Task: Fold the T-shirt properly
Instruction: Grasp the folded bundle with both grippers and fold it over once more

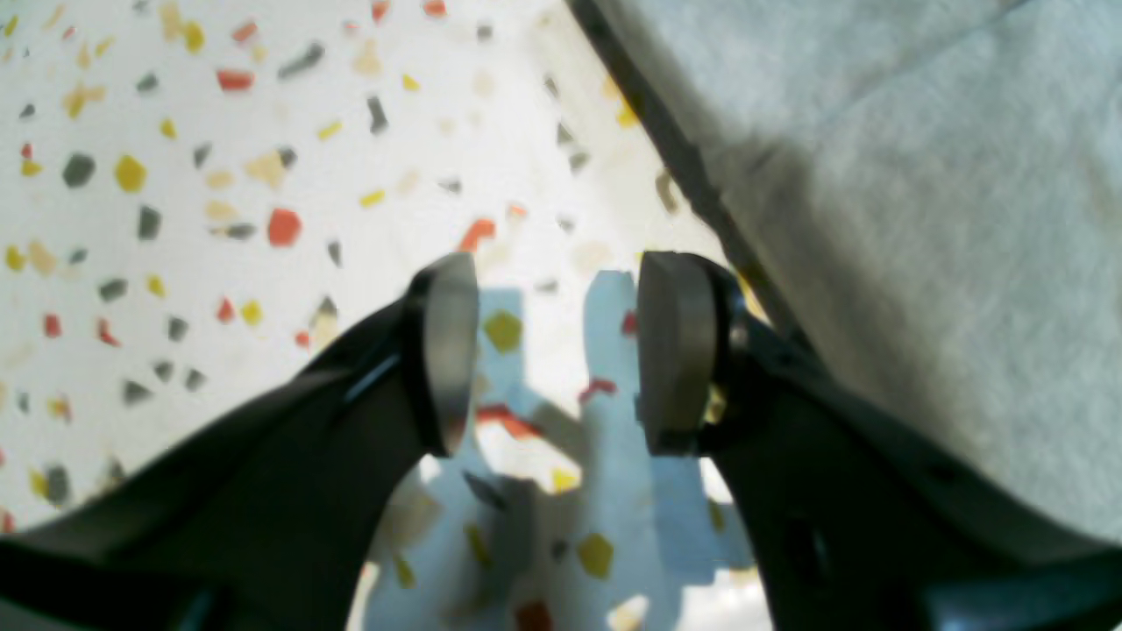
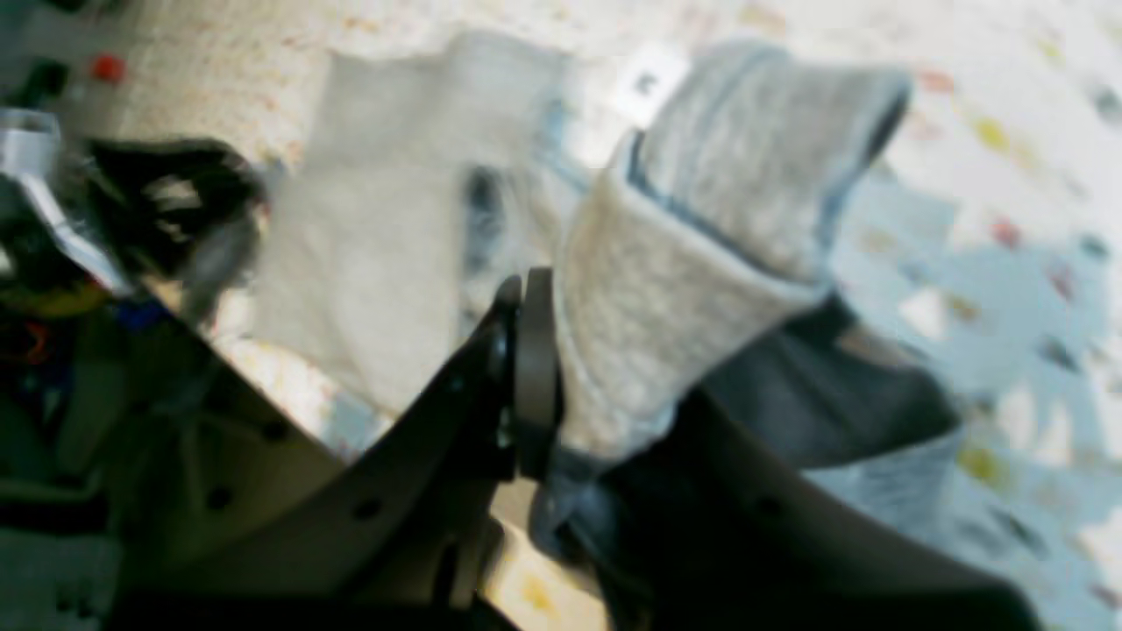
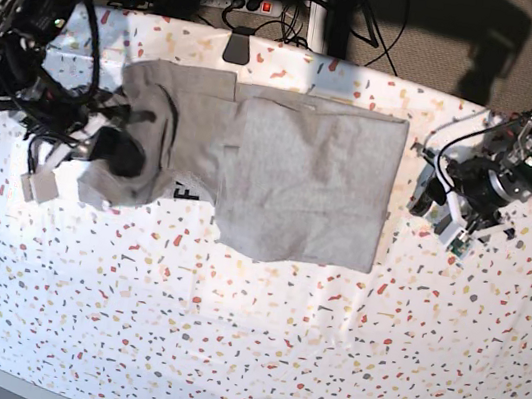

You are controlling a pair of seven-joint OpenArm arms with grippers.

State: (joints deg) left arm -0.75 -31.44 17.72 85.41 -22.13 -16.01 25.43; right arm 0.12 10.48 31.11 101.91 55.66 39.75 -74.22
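The light grey T-shirt [image 3: 299,180] lies spread on the white speckled tabletop [image 3: 251,359], its middle part folded over into a flat panel. A bit of black lettering [image 3: 186,190] peeks out under that panel. At the shirt's left end, my right gripper [image 3: 111,153] is shut on a bunched fold of it. In the right wrist view the fingers [image 2: 535,368] pinch a thick hemmed fold of the T-shirt [image 2: 666,333], lifted off the table. My left gripper [image 3: 435,201] hovers open just off the shirt's right edge. Between its pads [image 1: 447,350] there is only tabletop, with the T-shirt [image 1: 920,219] beside them.
A power strip [image 3: 242,1] and cables lie beyond the table's far edge. A black clip [image 3: 238,45] sits at the back edge, just above the shirt. The other arm [image 2: 166,210] shows blurred in the right wrist view.
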